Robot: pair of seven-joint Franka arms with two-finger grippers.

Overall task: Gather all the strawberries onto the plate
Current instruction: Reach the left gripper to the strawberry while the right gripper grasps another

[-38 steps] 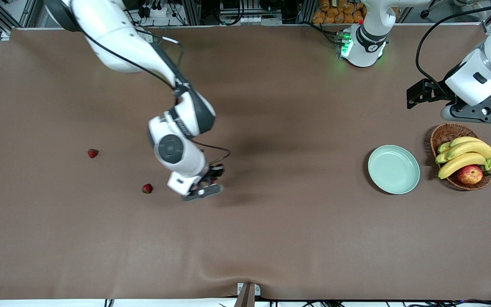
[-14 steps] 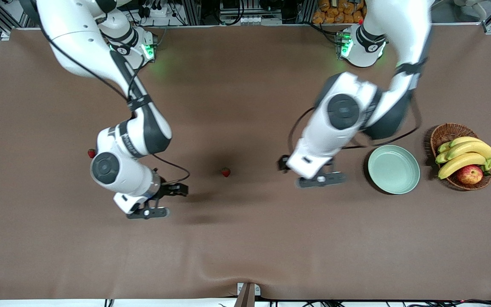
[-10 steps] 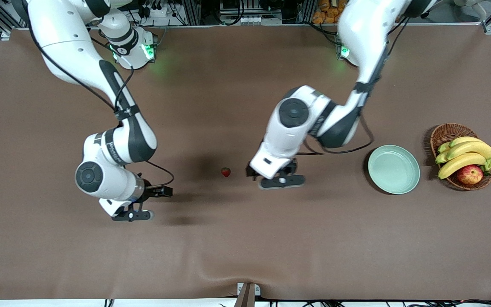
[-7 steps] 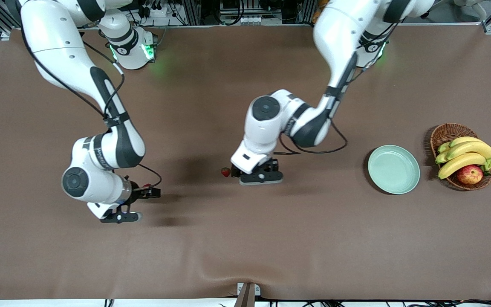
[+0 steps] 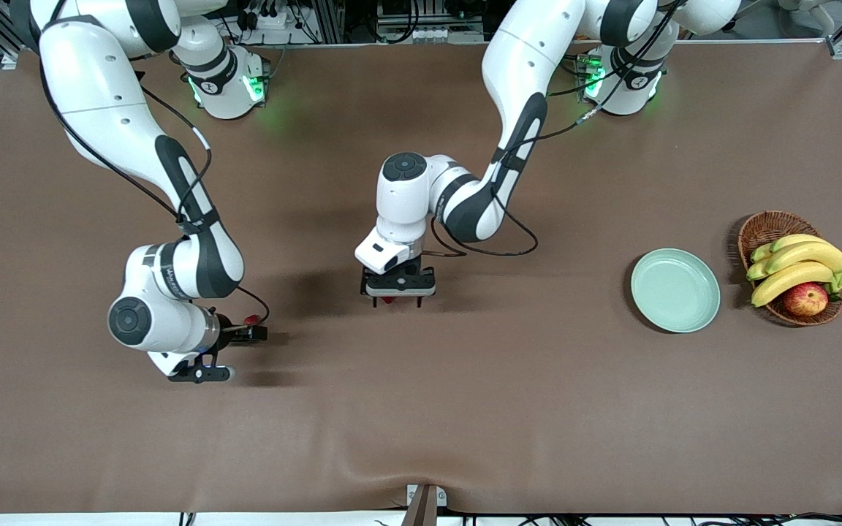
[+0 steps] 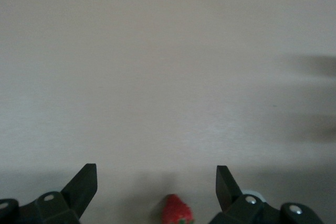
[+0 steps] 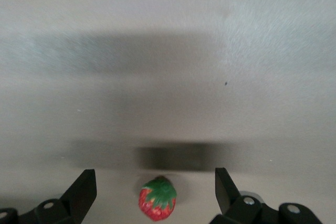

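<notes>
Front view first: we find the left end effector (image 5: 390,290) low over the middle of the brown bench (image 5: 421,409), fingers spread apart, with a strawberry (image 5: 388,299) directly beneath it and showing red between them. Its wrist view confirms this, with that strawberry (image 6: 176,210) lying on the bench midway between the two parted fingers (image 6: 80,189), touched by neither. We find the right end effector (image 5: 210,356) over the bench toward the right arm's end, fingers likewise apart and holding nothing; its wrist view shows a second strawberry (image 7: 156,199), green cap visible, lying between its open fingertips (image 7: 82,190) without contact. In the front view we see only a small red spot (image 5: 251,319) beside that arm's wrist, which appears to be this same berry. We cannot locate a third strawberry in any view. We note the plate (image 5: 674,290) well away from both end effectors, toward the left arm's end, with no berries in it. Just beside it sits a wicker basket (image 5: 766,228) holding bananas (image 5: 797,264) and an apple (image 5: 805,299).
</notes>
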